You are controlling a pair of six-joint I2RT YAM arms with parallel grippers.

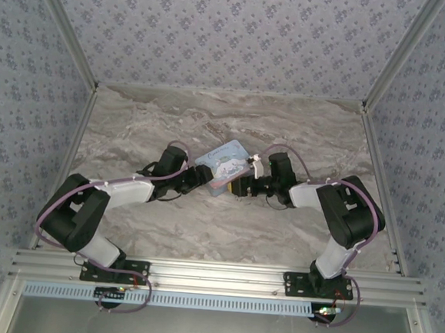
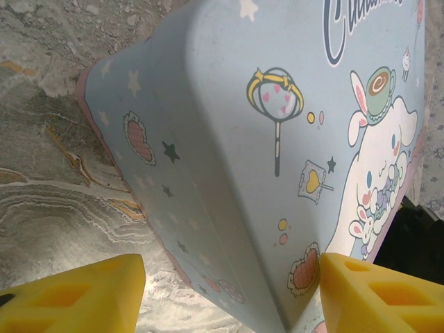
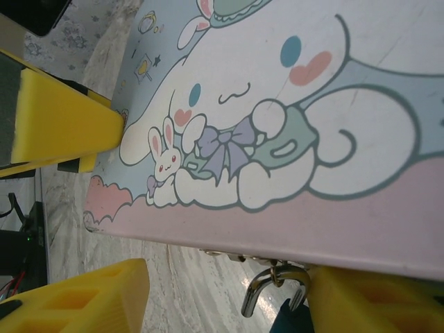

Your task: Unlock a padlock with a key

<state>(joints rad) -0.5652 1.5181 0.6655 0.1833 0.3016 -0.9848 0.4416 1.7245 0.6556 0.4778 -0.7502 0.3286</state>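
Marble table (image 1: 287, 125) carries two arms, left arm (image 1: 88, 202) and right arm (image 1: 342, 211); one pale blue cartoon tin box (image 1: 224, 165) lies between their two claws; left claw (image 2: 232, 267) gapes wide around a box corner, one yellow finger (image 2: 374, 295) touching it, the other apart; right claw (image 3: 230, 277) gapes wide at the box's pink edge; one teal padlock (image 3: 288, 321) hangs there by its silver loop (image 3: 251, 295), between that claw's fingers, just beside one.
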